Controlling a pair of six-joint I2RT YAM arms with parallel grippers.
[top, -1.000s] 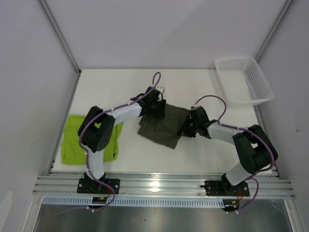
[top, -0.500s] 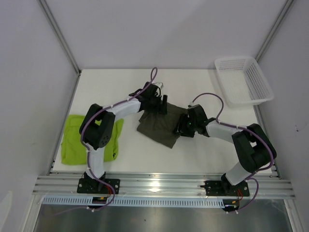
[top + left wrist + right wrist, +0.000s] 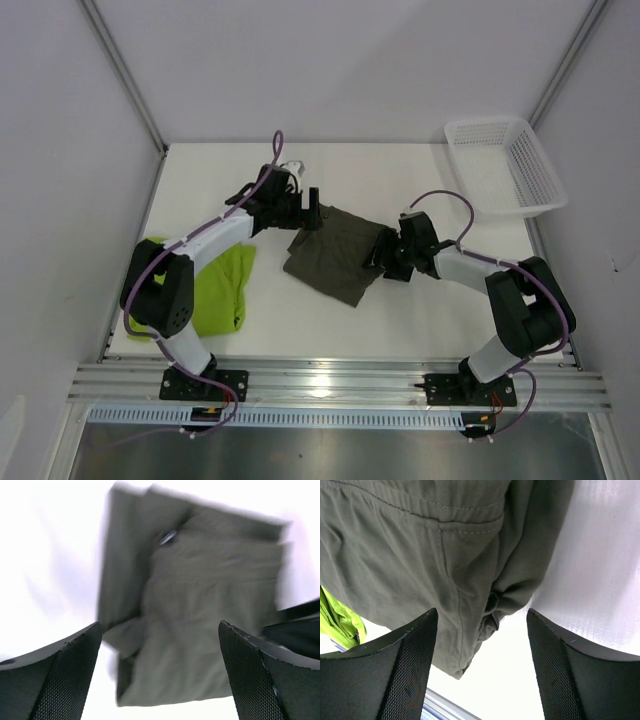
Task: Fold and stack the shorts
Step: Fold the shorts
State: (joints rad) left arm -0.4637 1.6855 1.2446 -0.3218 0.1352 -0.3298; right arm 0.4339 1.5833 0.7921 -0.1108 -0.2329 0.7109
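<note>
The dark olive-grey shorts (image 3: 335, 255) are laid, partly folded, at the middle of the white bench (image 3: 400, 180). The lime green shorts (image 3: 225, 290) are laid near the left edge, partly covered by the left arm and apart from the olive pair. The left gripper (image 3: 303, 210) is held at the olive pair's far left corner, jaws spread wide, nothing gripped. The right gripper (image 3: 383, 258) is held low at that pair's right edge, jaws parted, with cloth seen beneath them but not pinched. The white mesh basket (image 3: 485, 121) is set at the far right corner; both pairs are outside it.
</note>
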